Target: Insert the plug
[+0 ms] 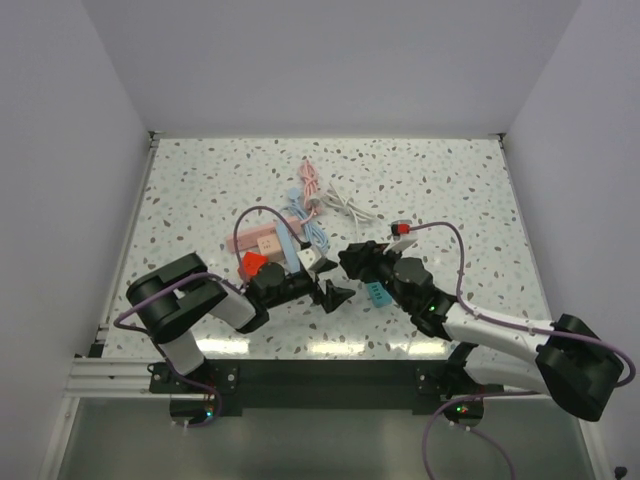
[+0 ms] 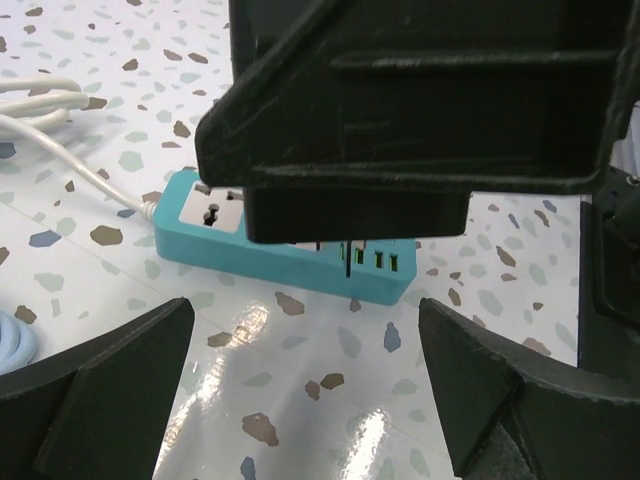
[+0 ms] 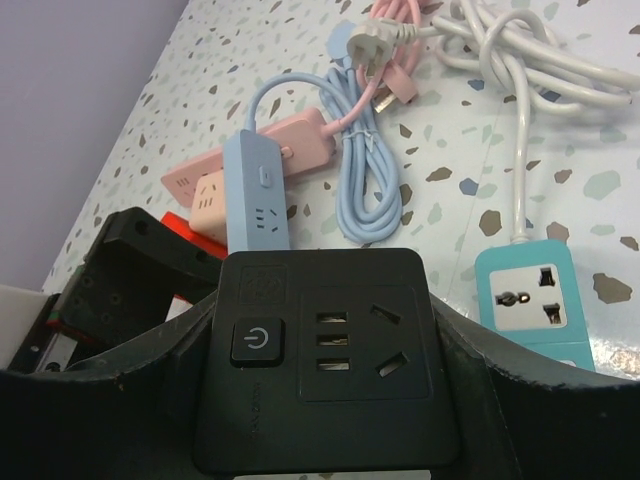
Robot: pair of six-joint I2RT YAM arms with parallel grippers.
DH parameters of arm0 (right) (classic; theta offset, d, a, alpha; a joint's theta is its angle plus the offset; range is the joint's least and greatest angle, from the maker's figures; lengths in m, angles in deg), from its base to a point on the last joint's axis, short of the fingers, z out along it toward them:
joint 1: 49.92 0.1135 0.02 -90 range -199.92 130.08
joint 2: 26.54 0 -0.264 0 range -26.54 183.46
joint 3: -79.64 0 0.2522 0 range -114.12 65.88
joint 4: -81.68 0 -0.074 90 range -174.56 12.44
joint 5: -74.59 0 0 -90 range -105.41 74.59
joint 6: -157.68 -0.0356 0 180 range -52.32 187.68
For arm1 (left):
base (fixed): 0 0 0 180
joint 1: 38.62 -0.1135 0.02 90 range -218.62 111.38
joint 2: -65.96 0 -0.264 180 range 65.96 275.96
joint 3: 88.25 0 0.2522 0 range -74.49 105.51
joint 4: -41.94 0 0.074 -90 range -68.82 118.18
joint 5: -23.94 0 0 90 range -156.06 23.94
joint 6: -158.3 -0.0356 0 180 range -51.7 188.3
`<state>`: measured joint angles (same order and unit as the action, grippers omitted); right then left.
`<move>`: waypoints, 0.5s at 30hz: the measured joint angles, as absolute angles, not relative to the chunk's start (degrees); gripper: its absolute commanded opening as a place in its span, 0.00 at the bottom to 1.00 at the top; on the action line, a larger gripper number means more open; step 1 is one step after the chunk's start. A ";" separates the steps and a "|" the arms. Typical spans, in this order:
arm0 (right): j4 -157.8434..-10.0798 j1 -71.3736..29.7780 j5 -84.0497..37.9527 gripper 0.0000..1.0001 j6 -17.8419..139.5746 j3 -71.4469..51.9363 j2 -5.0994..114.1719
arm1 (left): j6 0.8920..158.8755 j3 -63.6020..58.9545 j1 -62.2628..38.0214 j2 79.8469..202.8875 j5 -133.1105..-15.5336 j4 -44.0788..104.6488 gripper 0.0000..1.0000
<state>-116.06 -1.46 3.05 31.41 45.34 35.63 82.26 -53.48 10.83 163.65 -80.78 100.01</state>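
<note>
Black socket block (image 3: 325,365) held by right gripper (image 1: 358,258), teal strip (image 3: 530,290) beside

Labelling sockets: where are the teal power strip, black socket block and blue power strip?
teal power strip (image 3: 528,300): right wrist view, white socket face.
black socket block (image 3: 325,395): right wrist view, top face.
blue power strip (image 3: 258,197): right wrist view, top face.

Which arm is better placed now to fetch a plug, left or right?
Left, probably. The right gripper is shut on the black socket block, so it is busy holding it. The left gripper is open and empty, close beside the block, free to reach for the white plug lying farther back.
</note>
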 measured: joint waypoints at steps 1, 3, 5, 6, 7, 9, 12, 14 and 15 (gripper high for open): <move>-116.37 -1.46 3.01 0.10 31.19 45.34 36.13 | 82.63 -53.37 10.98 163.65 -80.52 100.47 1.00; -116.85 -1.46 2.88 0.10 30.86 45.39 37.03 | 83.13 -53.24 11.05 163.65 -80.02 101.02 1.00; -117.18 -1.46 2.79 0.10 30.56 45.43 37.66 | 83.83 -53.00 11.07 163.65 -79.34 101.13 1.00; -117.27 -1.46 2.64 0.10 30.47 45.43 37.84 | 84.03 -52.84 11.07 163.65 -79.16 101.22 1.00; -117.38 -1.46 2.59 0.10 30.36 45.45 37.92 | 84.27 -52.63 11.07 163.65 -78.97 101.22 0.99; -117.70 -1.46 2.53 0.10 30.25 45.45 37.94 | 84.66 -52.10 11.09 163.65 -78.68 101.28 0.98; -118.66 -1.46 2.42 0.10 30.10 45.56 37.94 | 85.47 -50.96 11.44 163.85 -78.22 101.39 0.93; -119.06 -1.48 2.44 0.10 30.08 45.67 37.94 | 85.80 -50.29 11.62 164.35 -78.18 101.41 0.83; -119.23 -1.52 2.48 0.10 30.08 45.74 37.94 | 86.08 -49.91 11.68 164.74 -78.25 101.39 0.80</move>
